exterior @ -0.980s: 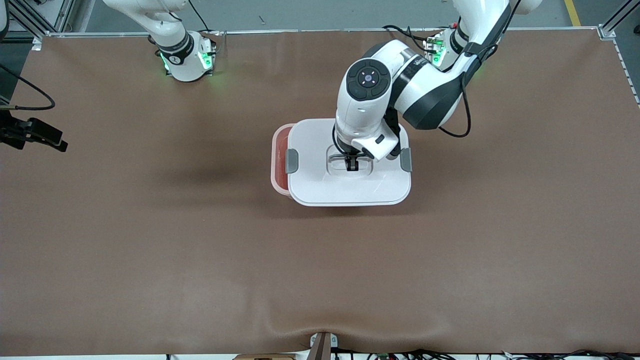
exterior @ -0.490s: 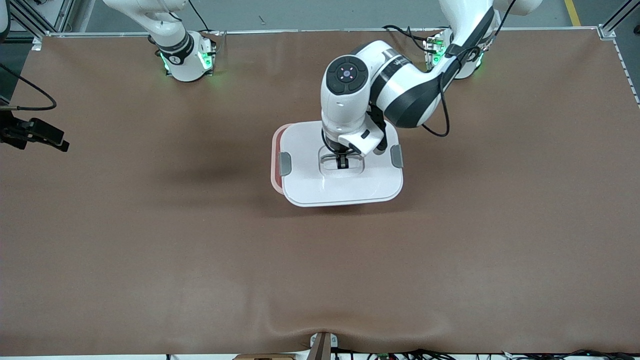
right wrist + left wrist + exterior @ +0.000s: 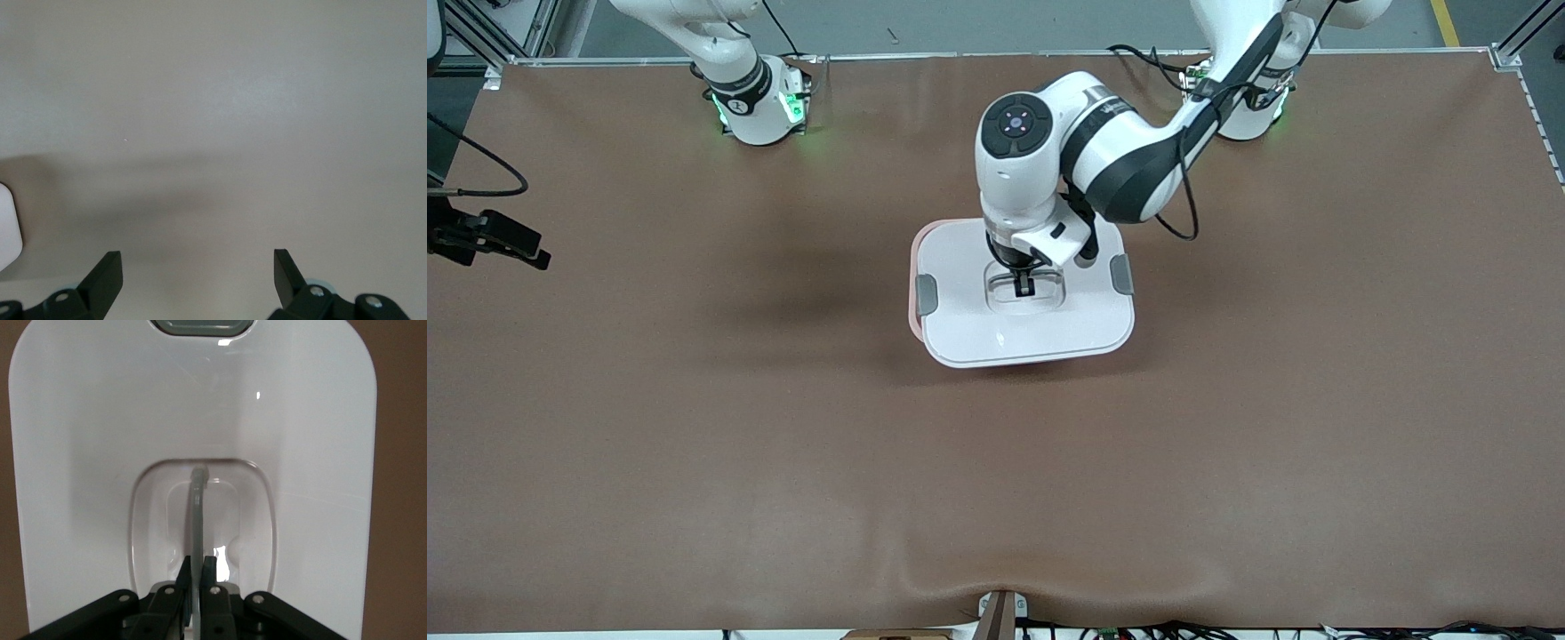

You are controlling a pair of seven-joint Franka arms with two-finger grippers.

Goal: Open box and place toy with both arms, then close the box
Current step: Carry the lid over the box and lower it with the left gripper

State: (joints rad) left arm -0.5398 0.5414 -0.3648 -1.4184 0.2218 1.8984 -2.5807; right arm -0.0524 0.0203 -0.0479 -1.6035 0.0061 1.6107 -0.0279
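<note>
One brown tabletop (image 3: 694,427) fills the scene, with two white arms based along its upper edge. The left arm (image 3: 1129,160) reaches in over the middle of the tabletop; the right arm (image 3: 734,80) waits, drawn off toward its own end.

One box (image 3: 914,267) sits near the middle of the tabletop, its pink wall showing only as a thin strip along the edge toward the right arm's end. One white lid (image 3: 1032,333) covers nearly all of it, sitting slightly off toward the left arm's end. What the box holds cannot be seen; the toy is not visible.

Two grey clips (image 3: 927,295) are on the lid, one at each short end; the wrist view shows one clip (image 3: 202,325) at the lid's edge.

The left tool (image 3: 1024,286) is down in the lid's recessed centre, its fingers (image 3: 211,570) pinched tight on the one thin grey handle (image 3: 198,513), which stands upright in the hollow.

The right tool (image 3: 197,273) hangs with its two fingers (image 3: 107,277) spread wide and nothing between them, over bare surface, well apart from the box.
</note>
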